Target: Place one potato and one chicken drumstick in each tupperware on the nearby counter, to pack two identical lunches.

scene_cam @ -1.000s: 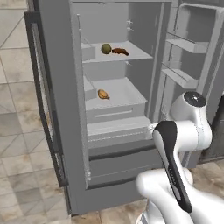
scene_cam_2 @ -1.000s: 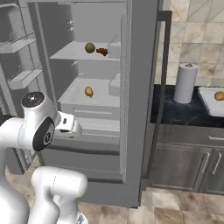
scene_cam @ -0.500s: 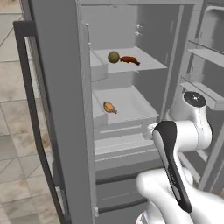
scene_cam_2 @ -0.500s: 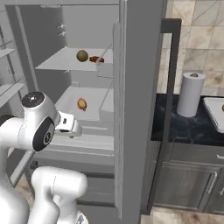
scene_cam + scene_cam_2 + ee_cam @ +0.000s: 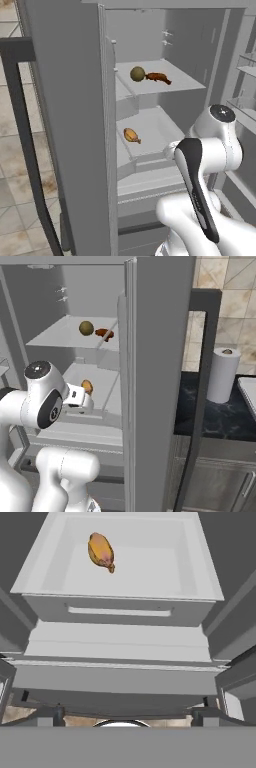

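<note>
Inside, one drumstick (image 5: 101,551) lies in the fridge drawer (image 5: 150,567).

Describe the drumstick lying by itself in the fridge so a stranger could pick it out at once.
Look into the open fridge and go below the upper shelf to the white drawer. The golden-orange drumstick lies alone there; the darker reddish drumstick above sits beside a round potato.
</note>
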You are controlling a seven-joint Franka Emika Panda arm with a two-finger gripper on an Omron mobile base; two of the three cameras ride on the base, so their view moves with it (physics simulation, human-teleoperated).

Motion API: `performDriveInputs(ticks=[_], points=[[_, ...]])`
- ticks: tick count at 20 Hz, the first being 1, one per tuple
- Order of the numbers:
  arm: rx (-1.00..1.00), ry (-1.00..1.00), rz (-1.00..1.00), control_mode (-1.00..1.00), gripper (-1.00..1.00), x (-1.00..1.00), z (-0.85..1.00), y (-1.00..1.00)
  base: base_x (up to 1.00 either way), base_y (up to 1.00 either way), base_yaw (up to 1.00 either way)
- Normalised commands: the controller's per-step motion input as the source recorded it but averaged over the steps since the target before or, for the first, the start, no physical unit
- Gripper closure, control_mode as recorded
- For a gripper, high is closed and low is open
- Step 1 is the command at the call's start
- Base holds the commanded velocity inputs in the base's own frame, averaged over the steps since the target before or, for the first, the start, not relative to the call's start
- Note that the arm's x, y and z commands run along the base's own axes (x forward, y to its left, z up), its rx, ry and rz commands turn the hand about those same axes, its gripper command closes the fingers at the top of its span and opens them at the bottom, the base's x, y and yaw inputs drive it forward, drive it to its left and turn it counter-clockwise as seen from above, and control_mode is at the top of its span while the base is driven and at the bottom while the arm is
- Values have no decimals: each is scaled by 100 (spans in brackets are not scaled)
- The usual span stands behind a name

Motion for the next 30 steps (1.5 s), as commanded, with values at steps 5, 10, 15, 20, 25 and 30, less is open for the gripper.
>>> performDriveInputs(ticks=[5,10,15,20,25,30], points=[[0,0,0,100,-100,0,0,0,45,0,0],[0,0,0,100,-100,0,0,0,35,0,0],[0,0,0,-100,-100,13,-18,4,5,0,0],[0,-6,1,-100,-100,28,-11,19,0,0,0],[0,-11,3,-100,-100,39,-10,26,0,0,0],[0,-1,1,-100,-100,56,-11,22,0,0,0]])
